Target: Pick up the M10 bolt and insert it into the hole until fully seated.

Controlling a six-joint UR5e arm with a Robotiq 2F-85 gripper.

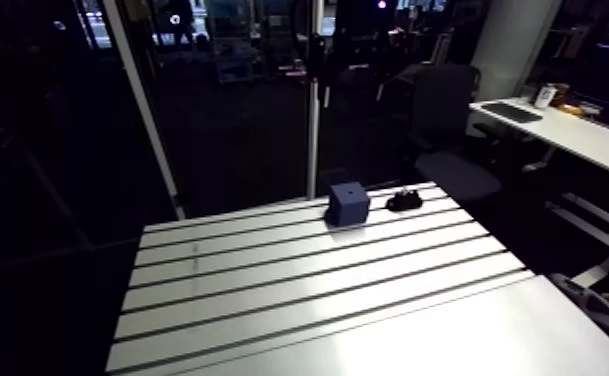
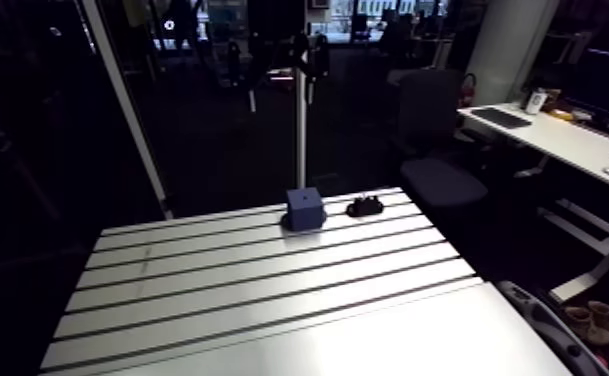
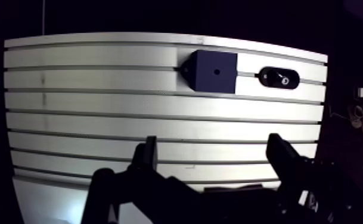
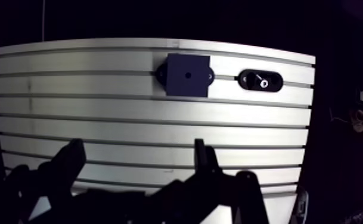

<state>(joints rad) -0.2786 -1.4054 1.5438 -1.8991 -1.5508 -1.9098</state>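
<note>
Wrist view: gripper [image 3: 213, 148] w/ both fingers [image 3: 149, 156] spread wide apart, nothing held btwn them. Fingers dark, tips clear of any contact. Linkage arms visible behind each finger, approx. symmetric. Wrist pitched steeply down, gripper held high, hanging free.

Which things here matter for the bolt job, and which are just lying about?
Job: blue block with its top hole; black holder beside it, likely carrying the bolt; open gripper.
Lying about: the desk and things on it, the office chair, the shoes on the floor; the slotted table, as support.
</note>
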